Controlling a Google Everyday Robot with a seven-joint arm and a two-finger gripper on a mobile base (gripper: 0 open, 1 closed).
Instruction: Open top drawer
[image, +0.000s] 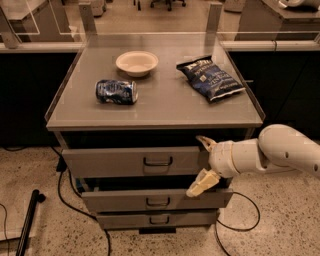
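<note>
The top drawer (110, 162) is the widest grey drawer front, just under the cabinet top, with a small dark loop handle (158, 161) at its centre. It stands slightly out from the cabinet. My gripper (199, 165) comes in from the right on a white arm and sits in front of the drawer's right end, right of the handle. Its cream fingers (200, 184) are spread apart, one above and one below, holding nothing.
On the cabinet top lie a blue can (116, 92) on its side, a white bowl (137, 63) and a dark blue chip bag (210, 78). Two narrower drawers (150, 201) sit below. Black cables and a black pole (27, 220) lie on the floor at left.
</note>
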